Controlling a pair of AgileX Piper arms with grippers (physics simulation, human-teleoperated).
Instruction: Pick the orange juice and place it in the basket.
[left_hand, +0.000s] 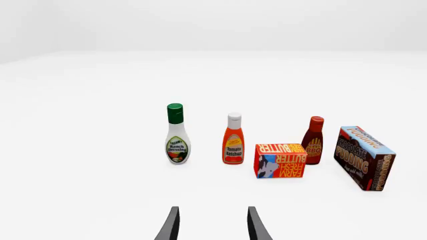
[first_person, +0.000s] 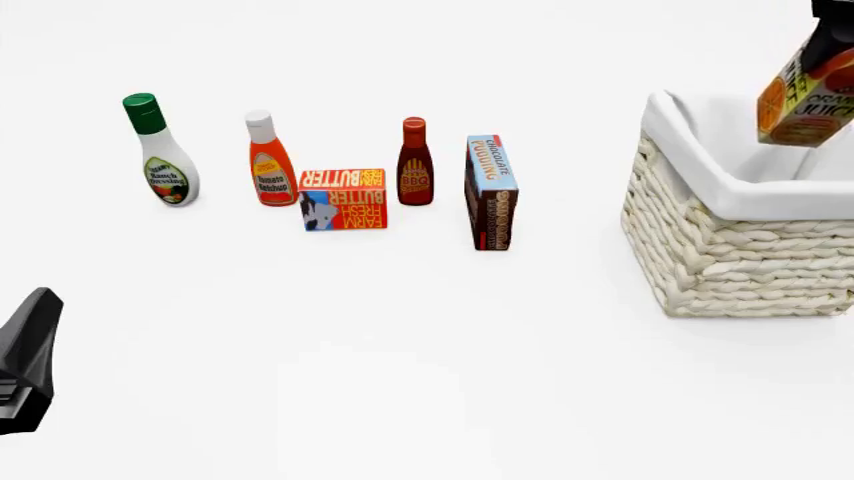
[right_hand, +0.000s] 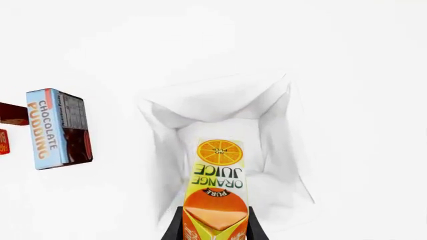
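Note:
The orange juice (first_person: 805, 100), an orange and yellow carton, hangs tilted above the far right part of the basket (first_person: 721, 240). My right gripper (right_hand: 215, 231) is shut on its gable top. In the right wrist view the orange juice (right_hand: 217, 180) points down into the white cloth lining of the basket (right_hand: 200, 95). The carton's bottom is above the rim, not touching the lining. My left gripper (left_hand: 212, 227) is open with nothing between its fingers, low at the near left of the table. It faces the row of groceries from a distance.
Left of the basket stand a ranch dressing bottle (first_person: 163, 150), a ketchup bottle (first_person: 268, 160), a butter box (first_person: 343, 198), a BBQ sauce bottle (first_person: 415, 162) and a chocolate pudding box (first_person: 490, 192). Part of the left arm (first_person: 27, 360) shows at the near left edge.

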